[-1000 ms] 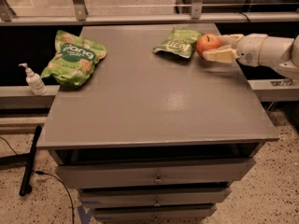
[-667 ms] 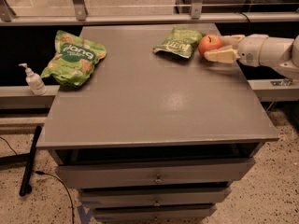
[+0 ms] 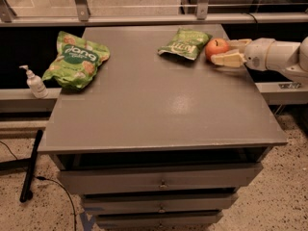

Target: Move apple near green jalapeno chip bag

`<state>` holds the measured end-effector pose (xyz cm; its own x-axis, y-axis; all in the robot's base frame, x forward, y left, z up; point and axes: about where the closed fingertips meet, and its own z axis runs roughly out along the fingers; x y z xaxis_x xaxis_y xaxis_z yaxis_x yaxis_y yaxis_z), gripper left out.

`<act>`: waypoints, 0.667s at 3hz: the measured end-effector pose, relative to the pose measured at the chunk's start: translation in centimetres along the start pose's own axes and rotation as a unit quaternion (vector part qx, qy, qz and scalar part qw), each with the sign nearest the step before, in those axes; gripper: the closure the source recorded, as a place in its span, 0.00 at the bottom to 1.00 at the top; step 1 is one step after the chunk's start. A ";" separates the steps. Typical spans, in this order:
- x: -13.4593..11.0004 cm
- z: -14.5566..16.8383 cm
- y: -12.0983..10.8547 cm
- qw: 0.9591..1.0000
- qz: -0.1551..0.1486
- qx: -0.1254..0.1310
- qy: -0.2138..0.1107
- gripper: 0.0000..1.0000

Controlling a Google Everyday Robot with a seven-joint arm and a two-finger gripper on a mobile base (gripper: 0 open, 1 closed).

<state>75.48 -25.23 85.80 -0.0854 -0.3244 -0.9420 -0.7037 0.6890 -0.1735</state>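
Logging gripper (image 3: pixel 223 52) at 2 o'clock on the grey table (image 3: pixel 159 109), brought in from 3 o'clock on a white arm (image 3: pixel 276 57) over the right edge. Releasing apple (image 3: pixel 216 47) from between two pale fingers (image 3: pixel 228 59): one along the near side at the apple's 5 o'clock, the other behind at 1 o'clock, mostly hidden by the fruit. Jaws wider than the apple, opening around it.

Apple red-orange, upright, dark stem dip on top. Low over the table surface or resting on it; cannot tell which.

Small dark green chip bag (image 3: pixel 184 43) at 1 o'clock on the table, lying flat, crinkled, pale oval logo facing up. Apple just beside it, at the bag's 3 o'clock; touching or a sliver apart, cannot tell.

Larger bright green bag (image 3: pixel 76 60) at 10 o'clock, puffier, white lettering, lying over the left edge of the table, well apart from apple and small bag.

Off the table at 9 o'clock: white pump bottle (image 3: pixel 34 83) upright on a low ledge.

Below the table top, at 6 o'clock: stacked drawers (image 3: pixel 161 182), each with a small knob, top one pulled slightly forward.

On the speckled floor at 8 o'clock: black pole (image 3: pixel 30 167) leaning, thin cable beside it.

Beyond 12 o'clock: metal rail (image 3: pixel 144 19) along the far edge.
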 end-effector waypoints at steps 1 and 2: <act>0.8 0.6 0.3 1.000 0.009 -0.003 0.006 0.22; 1.2 0.7 0.5 1.000 0.013 -0.004 0.011 0.00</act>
<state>75.56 -24.84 84.41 -0.1187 -0.3204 -0.9398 -0.7069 0.6919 -0.1466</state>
